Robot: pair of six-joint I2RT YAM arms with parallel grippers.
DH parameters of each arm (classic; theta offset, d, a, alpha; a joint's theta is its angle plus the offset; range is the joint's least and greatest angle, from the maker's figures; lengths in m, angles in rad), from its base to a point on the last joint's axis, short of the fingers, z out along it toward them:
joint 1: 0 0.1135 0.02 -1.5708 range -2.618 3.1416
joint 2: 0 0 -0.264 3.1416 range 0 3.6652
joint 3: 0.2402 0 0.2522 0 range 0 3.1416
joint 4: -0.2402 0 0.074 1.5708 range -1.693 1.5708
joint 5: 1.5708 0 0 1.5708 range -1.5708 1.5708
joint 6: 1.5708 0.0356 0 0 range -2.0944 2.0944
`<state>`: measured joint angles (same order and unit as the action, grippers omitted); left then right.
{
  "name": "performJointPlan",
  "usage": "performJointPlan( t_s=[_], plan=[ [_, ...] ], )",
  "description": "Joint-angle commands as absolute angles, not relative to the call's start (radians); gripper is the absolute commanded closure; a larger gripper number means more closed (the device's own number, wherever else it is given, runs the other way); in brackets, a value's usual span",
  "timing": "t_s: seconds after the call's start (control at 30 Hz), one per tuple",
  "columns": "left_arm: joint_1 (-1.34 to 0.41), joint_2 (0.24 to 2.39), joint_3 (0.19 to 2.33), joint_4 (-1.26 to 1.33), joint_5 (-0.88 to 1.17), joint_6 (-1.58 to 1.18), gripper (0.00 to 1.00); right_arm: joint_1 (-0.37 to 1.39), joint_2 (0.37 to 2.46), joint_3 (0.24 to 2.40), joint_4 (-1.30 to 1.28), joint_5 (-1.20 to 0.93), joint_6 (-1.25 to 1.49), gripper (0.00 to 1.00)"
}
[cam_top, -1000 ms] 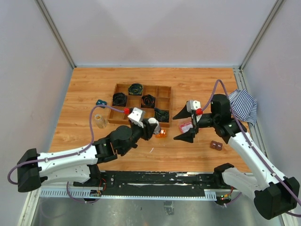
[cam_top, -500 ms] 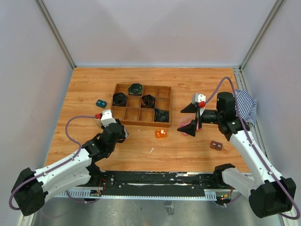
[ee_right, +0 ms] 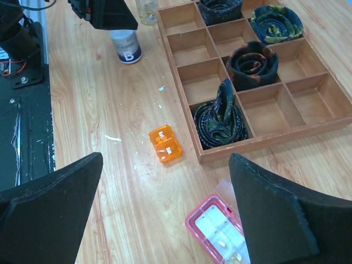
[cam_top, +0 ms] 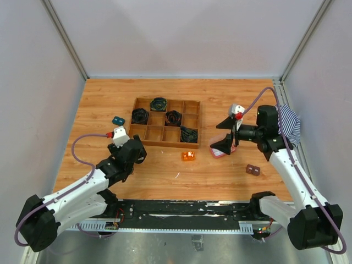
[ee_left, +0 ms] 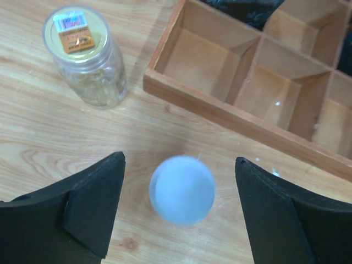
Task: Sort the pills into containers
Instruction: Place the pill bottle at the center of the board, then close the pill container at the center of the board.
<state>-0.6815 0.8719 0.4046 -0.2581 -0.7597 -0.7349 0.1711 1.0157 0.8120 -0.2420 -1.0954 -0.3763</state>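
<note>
Open pink box (ee_right: 212,223) holds pills (ee_right: 223,241), seemingly; vial (ee_left: 91,66) capped.

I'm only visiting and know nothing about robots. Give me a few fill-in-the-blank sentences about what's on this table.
1. The wooden tray holds ___ dark coils.
2. The small block beside the tray is ___.
3. The ___ arm's open pincer hovers over the white-capped bottle.
Missing words: four; orange; left.

Pink box (ee_right: 191,219), orange block (ee_right: 165,144), white-capped bottle (ee_left: 182,189), blue-striped cloth (cam_top: 287,124)
</note>
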Motion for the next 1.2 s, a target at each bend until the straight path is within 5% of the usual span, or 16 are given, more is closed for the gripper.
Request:
performJointPlan(
  t_s=[0.0, 0.2, 0.4, 0.6, 0.73, 0.8, 1.03, 1.17],
  plan=[
    [-0.673, 0.809, 0.495, -0.304, -0.712, -0.708, 0.11, 0.118, 1.024, 0.846, -0.231, -1.098, -0.329, 0.02],
    [-0.673, 0.614, 0.541, -0.259, -0.349, -0.562, 0.11, -0.001, 1.043, 0.823, -0.134, -1.13, -0.164, 0.02],
    [-0.677, 0.553, 0.417, 0.273, 0.204, -0.56, 0.17, -0.193, 1.142, 0.835, -0.236, -1.239, -0.152, 0.01],
    [-0.769, 0.896, 0.569, 0.38, 0.165, -0.456, 0.2, -0.243, 1.285, 0.95, -0.714, -1.108, -0.654, 0.01],
    [-0.772, 1.156, 0.718, 0.433, 0.146, -0.437, 0.23, -0.245, 1.353, 0.942, -0.741, -1.013, -0.692, 0.02],
    [-0.773, 1.266, 0.791, 0.433, 0.126, -0.432, 0.33, -0.255, 1.374, 0.934, -0.743, -0.981, -0.692, 0.04],
    [-0.781, 1.578, 0.993, 0.435, 0.122, -0.491, 0.45, -0.286, 1.427, 0.879, -0.746, -0.835, -0.682, 0.3],
    [-0.808, 1.712, 1.062, 0.499, 0.097, -0.491, 0.47, -0.292, 1.49, 0.862, -0.728, -0.852, -0.604, 0.61]
  ],
)
